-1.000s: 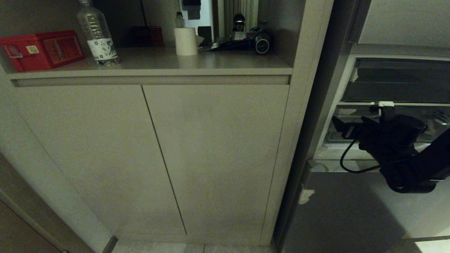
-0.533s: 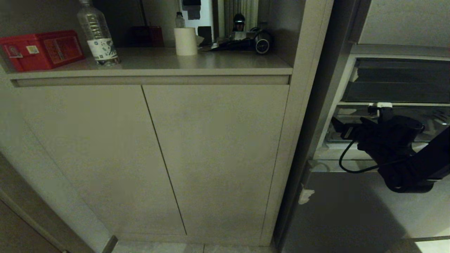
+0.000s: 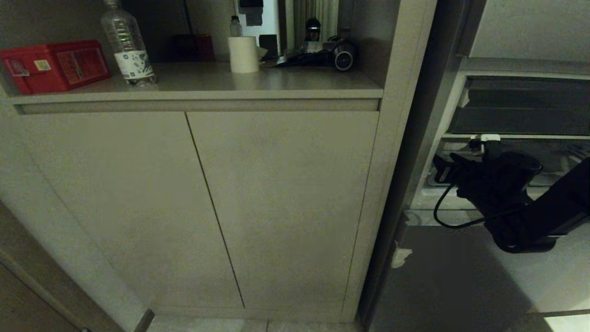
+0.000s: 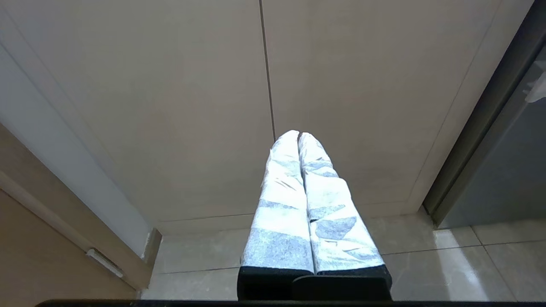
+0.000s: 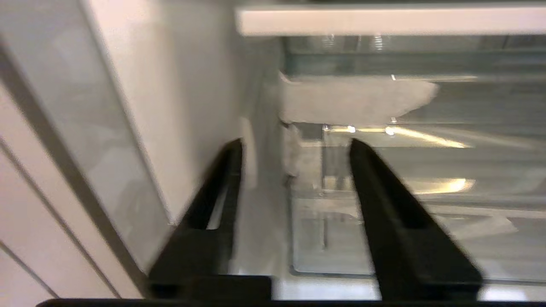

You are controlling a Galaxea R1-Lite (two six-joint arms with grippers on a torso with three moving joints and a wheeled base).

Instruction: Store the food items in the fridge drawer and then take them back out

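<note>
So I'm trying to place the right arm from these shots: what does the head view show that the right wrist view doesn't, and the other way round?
Only the head view shows the counter carrying a red box, a water bottle and a paper roll, plus the cabinet doors and the right arm reaching into the fridge. Only the right wrist view shows the right gripper with its fingers apart and nothing between them, before white tape scraps. Both show the clear fridge drawer, and neither shows any food.

The fridge drawer [image 5: 409, 221] is sitting low in the open fridge, a wide clear-plastic tray that is catching bright glints along its front lip. White tape scraps [image 5: 354, 100] are clinging near its upper corner. No food pieces are showing anywhere.
</note>
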